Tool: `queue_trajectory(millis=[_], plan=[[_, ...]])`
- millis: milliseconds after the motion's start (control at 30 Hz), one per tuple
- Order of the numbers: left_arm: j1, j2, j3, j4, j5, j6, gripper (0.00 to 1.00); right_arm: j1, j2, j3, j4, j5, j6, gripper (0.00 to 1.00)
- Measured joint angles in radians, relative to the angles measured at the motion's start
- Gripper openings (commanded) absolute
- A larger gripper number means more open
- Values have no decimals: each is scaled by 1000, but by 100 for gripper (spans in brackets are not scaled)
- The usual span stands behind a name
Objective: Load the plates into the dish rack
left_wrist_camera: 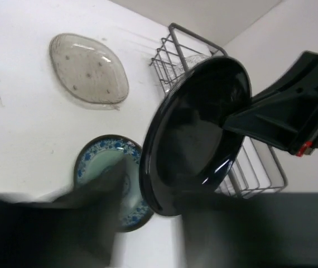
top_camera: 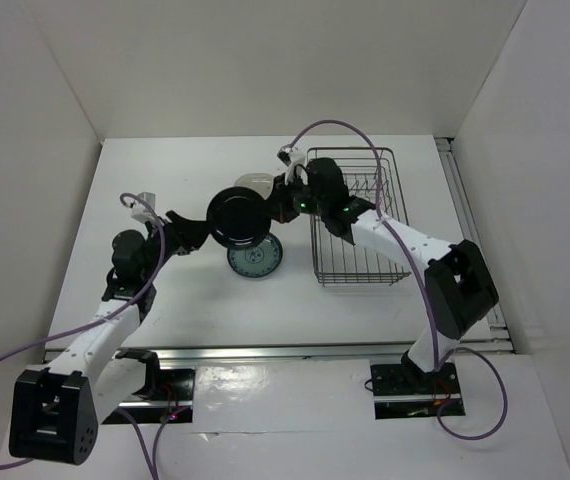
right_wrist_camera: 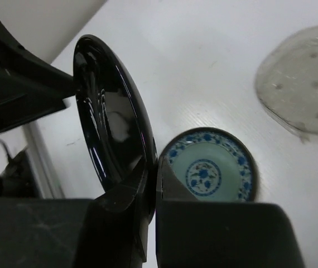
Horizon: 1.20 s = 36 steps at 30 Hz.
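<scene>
The glossy black plate (top_camera: 237,218) is held roughly flat above the table, left of the dish rack (top_camera: 360,268). My right gripper (top_camera: 279,205) is shut on its rim, as the right wrist view shows (right_wrist_camera: 154,163) with the plate (right_wrist_camera: 109,123) between the fingers. My left gripper (top_camera: 197,235) is at the plate's opposite edge; in the left wrist view (left_wrist_camera: 156,190) its blurred fingers stand wide apart around the plate's rim (left_wrist_camera: 198,123), so it is open. The blue-and-white plate (top_camera: 257,262) lies flat below the black one. The clear glass plate (top_camera: 257,182) lies behind it.
The wire rack (left_wrist_camera: 170,56) stands at the right, close to the right arm (left_wrist_camera: 282,111). White walls enclose the table on three sides. The blue-and-white plate (right_wrist_camera: 209,167) and the glass plate (right_wrist_camera: 304,84) lie under the arms' path.
</scene>
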<state>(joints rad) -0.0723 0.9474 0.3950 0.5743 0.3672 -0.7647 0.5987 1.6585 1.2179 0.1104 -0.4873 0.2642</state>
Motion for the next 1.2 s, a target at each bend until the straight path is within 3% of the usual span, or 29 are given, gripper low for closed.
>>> queue_trajectory(millis=[33, 67, 300, 500, 667, 833, 1200], plan=[[-3, 3, 3, -18, -15, 1, 92, 5, -7, 1, -14, 50, 0, 0], [-7, 10, 14, -47, -35, -1, 100, 9, -17, 2, -37, 98, -1, 0], [-51, 229, 203, -274, -175, -16, 100, -47, -225, 108, -293, 679, -32, 0], [-167, 391, 347, -528, -402, 8, 100, -201, -312, 252, -347, 1034, -79, 0], [-238, 562, 540, -711, -556, -2, 100, -283, -232, 255, -390, 1138, -106, 0], [-243, 554, 518, -770, -613, -26, 100, -265, -112, 240, -460, 1151, -110, 0], [-241, 497, 484, -783, -653, -25, 100, -231, -36, 212, -459, 1183, -130, 0]])
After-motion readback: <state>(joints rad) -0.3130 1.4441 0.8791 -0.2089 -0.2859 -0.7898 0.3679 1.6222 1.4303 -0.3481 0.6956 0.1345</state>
